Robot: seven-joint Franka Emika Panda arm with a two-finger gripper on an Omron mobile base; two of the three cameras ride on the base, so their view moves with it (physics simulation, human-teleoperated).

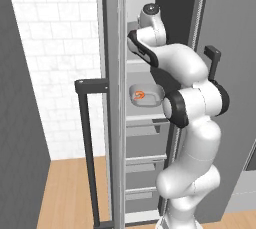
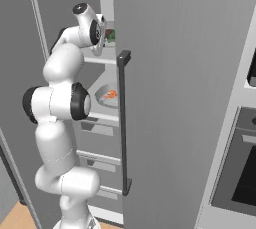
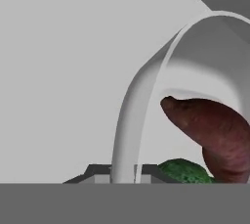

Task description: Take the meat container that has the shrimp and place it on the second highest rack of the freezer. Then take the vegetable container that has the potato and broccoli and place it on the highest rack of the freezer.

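While the pincer (image 3: 123, 173) clamped the vegetable container's (image 3: 146, 100) rim, the potato (image 3: 215, 130) and broccoli (image 3: 185, 170) lay just beyond it.

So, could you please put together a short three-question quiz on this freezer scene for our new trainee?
1. True or false: the container with the shrimp already sits on a shelf inside the freezer.
2. Multiple choice: in the hand view, what is the gripper closed on? A) the rim of the vegetable container B) the door handle C) a drawer front
3. Fill in: beside the potato in that container lies the green ____.

Key
1. True; it rests on a shelf just above the drawers.
2. A; the thin white rim runs down between the fingertips.
3. broccoli
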